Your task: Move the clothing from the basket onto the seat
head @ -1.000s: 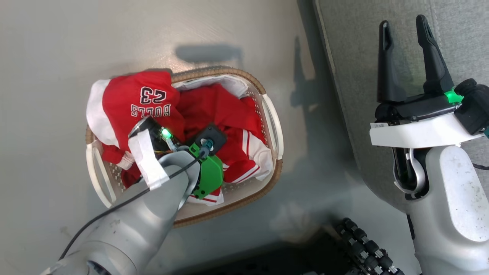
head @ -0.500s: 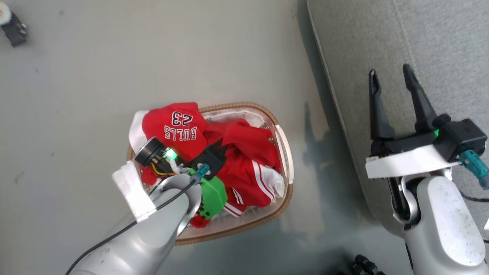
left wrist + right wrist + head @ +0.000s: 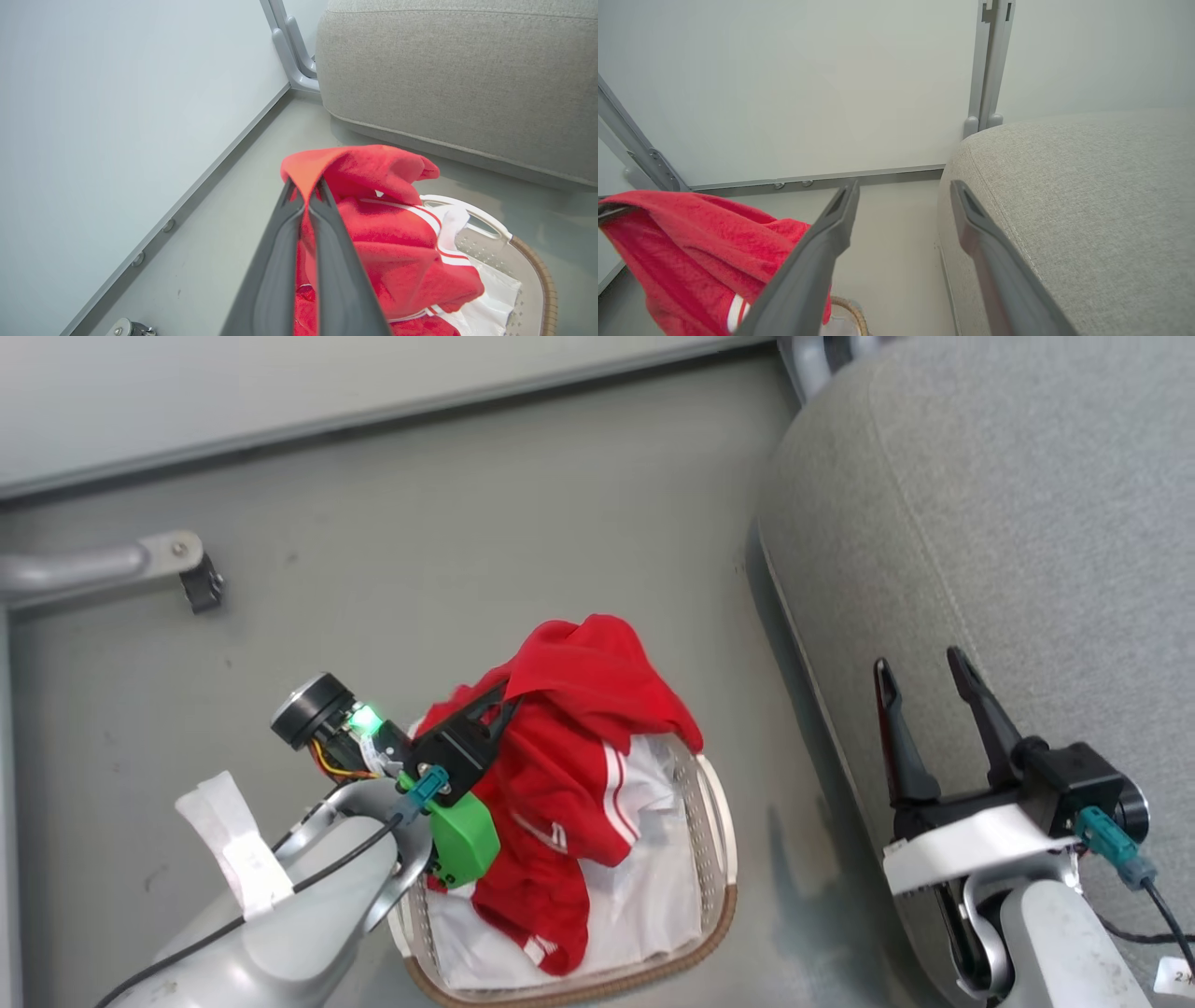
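My left gripper [image 3: 504, 695] is shut on a red garment [image 3: 579, 747] with white stripe trim and holds it up over the basket [image 3: 719, 840]. The cloth [image 3: 373, 196] drapes from the pinched fingers [image 3: 327, 242] in the left wrist view, its lower end still hanging into the basket [image 3: 486, 224]. White liner [image 3: 653, 887] shows inside the basket. The grey seat [image 3: 1008, 523] lies to the right. My right gripper [image 3: 920, 672] stands open at the seat's edge, nothing between its fingers [image 3: 822, 247]. The lifted garment [image 3: 691, 242] hangs at the lower left of the right wrist view.
The basket stands on grey floor beside the seat [image 3: 1087, 196]. A pale wall with a baseboard [image 3: 373, 411] runs along the back. A grey metal leg with a dark foot [image 3: 191, 574] lies at the left, and upright metal posts [image 3: 987, 65] stand at the seat's far corner.
The head view has shifted, showing wall and more seat. My left gripper has risen, lifting a red garment out of the basket. The "BULLS 23" print no longer shows.
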Robot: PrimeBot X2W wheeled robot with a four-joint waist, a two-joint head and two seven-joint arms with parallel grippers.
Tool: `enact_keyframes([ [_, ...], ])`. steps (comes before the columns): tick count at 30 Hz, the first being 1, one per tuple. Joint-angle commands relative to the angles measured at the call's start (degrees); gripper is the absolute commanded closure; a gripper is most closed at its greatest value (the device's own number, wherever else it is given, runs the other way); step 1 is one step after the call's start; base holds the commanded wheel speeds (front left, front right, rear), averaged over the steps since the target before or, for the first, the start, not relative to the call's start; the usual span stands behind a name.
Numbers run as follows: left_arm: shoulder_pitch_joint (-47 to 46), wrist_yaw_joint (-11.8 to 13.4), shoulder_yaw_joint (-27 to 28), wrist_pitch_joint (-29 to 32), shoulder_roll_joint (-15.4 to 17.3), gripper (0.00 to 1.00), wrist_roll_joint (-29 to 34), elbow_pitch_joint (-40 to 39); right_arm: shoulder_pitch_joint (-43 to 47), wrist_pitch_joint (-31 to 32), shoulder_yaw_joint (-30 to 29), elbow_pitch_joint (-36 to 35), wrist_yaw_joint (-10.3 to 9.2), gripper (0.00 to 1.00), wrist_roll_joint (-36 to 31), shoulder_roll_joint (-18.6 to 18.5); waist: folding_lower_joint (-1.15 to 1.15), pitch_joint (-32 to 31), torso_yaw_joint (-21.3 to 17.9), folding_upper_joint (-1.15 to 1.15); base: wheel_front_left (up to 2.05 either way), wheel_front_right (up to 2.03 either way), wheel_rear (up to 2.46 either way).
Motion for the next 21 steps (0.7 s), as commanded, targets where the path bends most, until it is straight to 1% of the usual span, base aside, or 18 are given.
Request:
enact_keyframes([
  [1,-0.29,-0.39,0.17,0.17,1.09,1.0,0.54,-1.01,1.54,-0.13,-0.05,0.37,-0.06,0.0,-0.34,-0.23,0.01,-8.07,1.86,0.0,0.0,0.0,0.0],
  [4,-1.75,-0.44,0.99,0.97,2.57,1.0,-0.02,-3.4,2.67,-0.13,0.25,0.74,-0.06,0.0,-0.29,-0.23,0.01,-10.22,1.96,0.0,0.0,0.0,0.0],
  [7,-3.57,0.29,2.11,1.86,4.23,1.0,-0.08,-6.37,3.48,-0.13,0.58,0.88,-0.06,0.0,-0.2,-0.23,0.01,-11.95,1.99,0.0,0.0,0.0,0.0],
  [13,-7.88,0.82,4.69,4.5,6.48,1.0,-1.1,-12.65,4.41,-0.13,1.15,1.15,-0.06,0.0,-0.04,-0.23,0.01,-14.08,2.07,0.0,0.0,0.0,0.0],
  [18,-11.88,0.6,6.41,6.89,7.45,1.0,-1.81,-16.85,4.71,-0.13,2.03,1.33,-0.06,0.0,-0.17,-0.24,0.01,-14.8,1.92,0.0,0.0,0.0,0.0],
  [21,-13.86,0.85,7.44,8.01,7.33,1.0,-2.56,-18.36,4.39,-0.13,2.72,1.46,-0.06,0.0,-0.34,-0.23,0.01,-14.96,1.67,0.0,0.0,0.0,0.0],
])
